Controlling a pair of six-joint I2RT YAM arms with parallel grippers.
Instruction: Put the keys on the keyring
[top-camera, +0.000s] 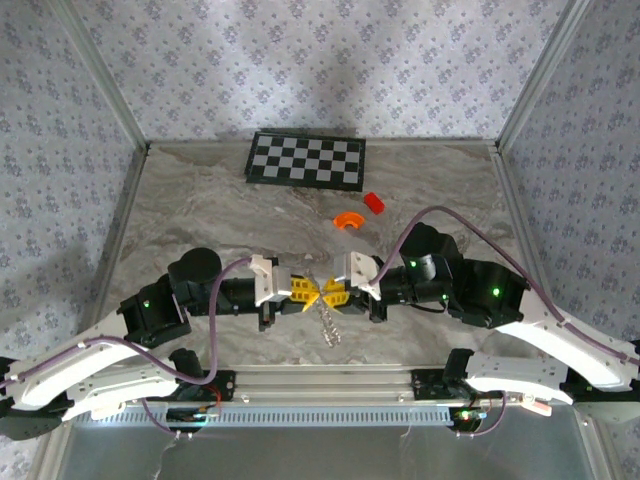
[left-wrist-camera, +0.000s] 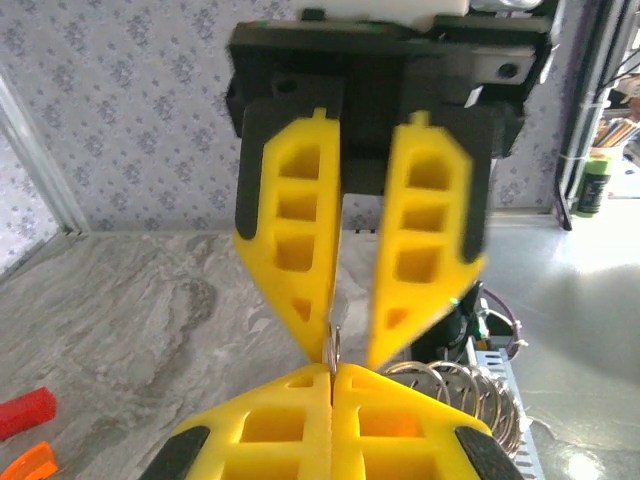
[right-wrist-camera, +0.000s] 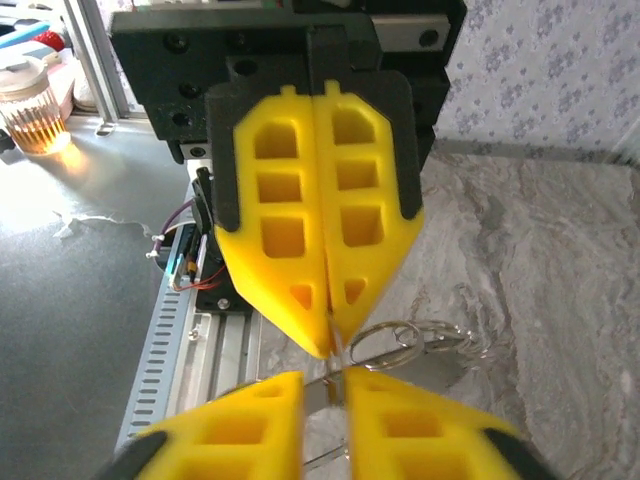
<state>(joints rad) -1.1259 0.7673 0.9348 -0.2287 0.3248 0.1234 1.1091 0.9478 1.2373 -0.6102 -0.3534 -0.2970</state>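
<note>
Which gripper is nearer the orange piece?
Right. The right gripper is on the near side, slightly left of the orange piece; the left gripper, shut on the keyring, lies farther left.

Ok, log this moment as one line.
left gripper: shut on keyring | right gripper: open, tip to tip with left | keys: dangling under the tips

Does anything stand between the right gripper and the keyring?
Nothing visible does. The left gripper is shut on the keyring, and the right gripper faces it tip to tip, with its fingers apart.
</note>
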